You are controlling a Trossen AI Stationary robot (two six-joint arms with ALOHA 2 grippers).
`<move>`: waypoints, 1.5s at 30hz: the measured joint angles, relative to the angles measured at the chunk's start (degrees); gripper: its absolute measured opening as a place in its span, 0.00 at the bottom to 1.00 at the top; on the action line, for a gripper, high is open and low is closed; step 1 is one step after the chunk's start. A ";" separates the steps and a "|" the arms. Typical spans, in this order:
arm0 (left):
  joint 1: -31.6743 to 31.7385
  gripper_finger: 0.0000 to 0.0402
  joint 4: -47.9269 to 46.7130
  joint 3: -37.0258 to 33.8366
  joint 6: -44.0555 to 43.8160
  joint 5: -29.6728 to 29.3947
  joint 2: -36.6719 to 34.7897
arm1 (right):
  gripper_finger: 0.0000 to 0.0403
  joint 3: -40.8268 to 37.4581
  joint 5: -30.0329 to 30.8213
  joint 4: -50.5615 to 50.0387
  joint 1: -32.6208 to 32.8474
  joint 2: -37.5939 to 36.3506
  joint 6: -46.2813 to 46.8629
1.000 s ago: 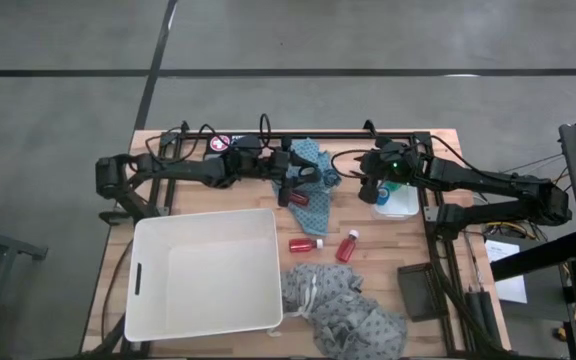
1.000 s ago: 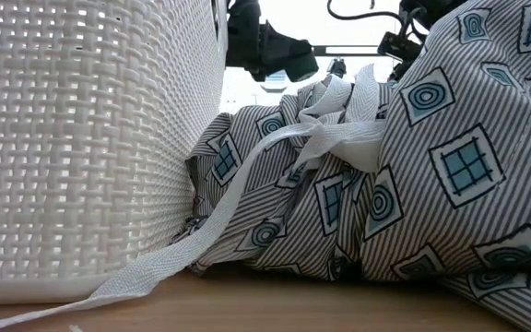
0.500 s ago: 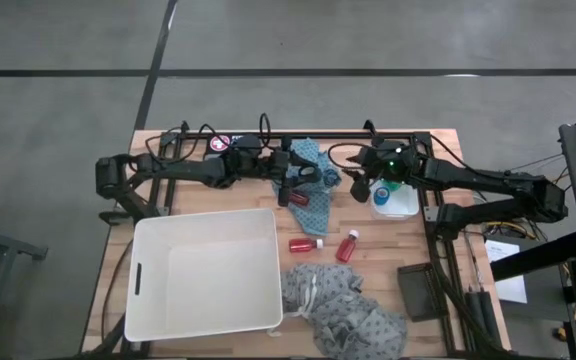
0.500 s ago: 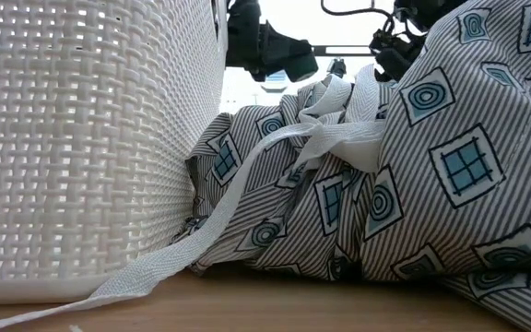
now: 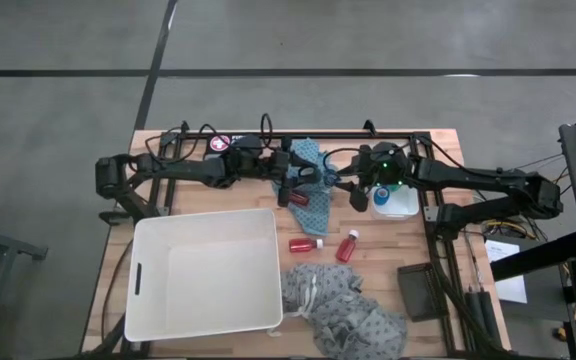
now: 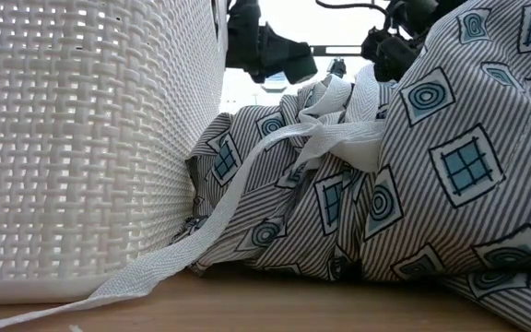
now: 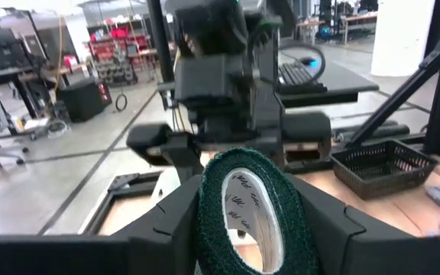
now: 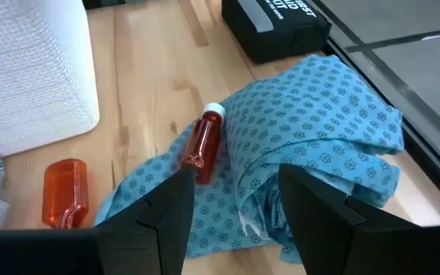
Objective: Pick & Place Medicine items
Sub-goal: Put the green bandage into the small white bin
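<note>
Red bottle (image 8: pixel 202 145): I saw it lying on blue cloth (image 8: pixel 312 137) at frame centre, cap toward the top, dead ahead.
Right gripper (image 8: pixel 231 210): nearer, fingers apart, empty.
Left gripper (image 7: pixel 250 229): clamped on green roll (image 7: pixel 252 214).

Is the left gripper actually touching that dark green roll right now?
Touching. The left wrist view shows the dark green roll wedged between the left gripper fingers, both pressed against its sides.
</note>
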 joint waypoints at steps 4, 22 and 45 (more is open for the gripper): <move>-0.01 0.41 -3.54 0.00 -0.02 0.00 -0.02 | 0.46 0.00 -0.01 0.00 0.00 -0.28 0.19; -0.01 0.41 -8.31 0.00 -0.04 -0.01 -0.02 | 0.46 0.00 -0.84 0.64 0.07 -0.30 0.43; -0.03 0.41 -8.31 0.00 -0.07 -0.01 -0.02 | 0.62 0.00 -6.66 6.34 0.33 -0.34 -0.06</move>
